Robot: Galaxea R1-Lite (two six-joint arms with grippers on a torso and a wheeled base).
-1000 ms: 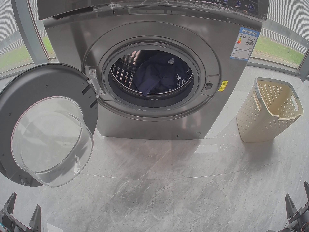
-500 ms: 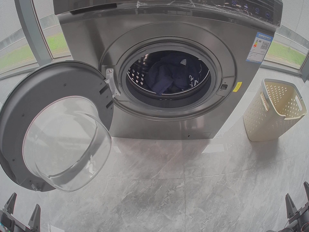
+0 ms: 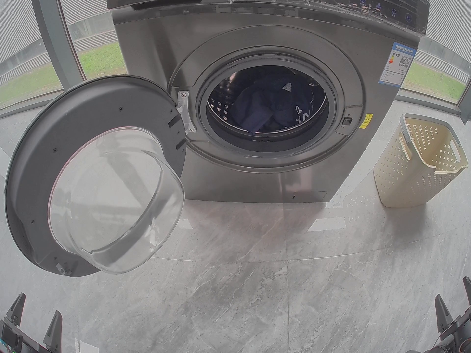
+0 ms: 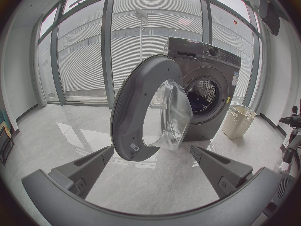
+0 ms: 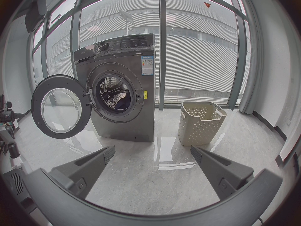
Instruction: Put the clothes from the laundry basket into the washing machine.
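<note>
Clothes (image 3: 267, 104) — dark, soft, limp, light, best pinched at a bunched fold — lie in the washing machine (image 3: 274, 187) drum well ahead of left hand (image 4: 151, 148) and right hand (image 5: 152, 148), both released, holding nothing.

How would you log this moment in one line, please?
door open | clothes in drum | basket looks empty | left gripper open | right gripper open

washing machine (image 3: 274, 25) top cut off in head view, laundry basket (image 3: 400, 172) bottom hidden by its wall
</note>
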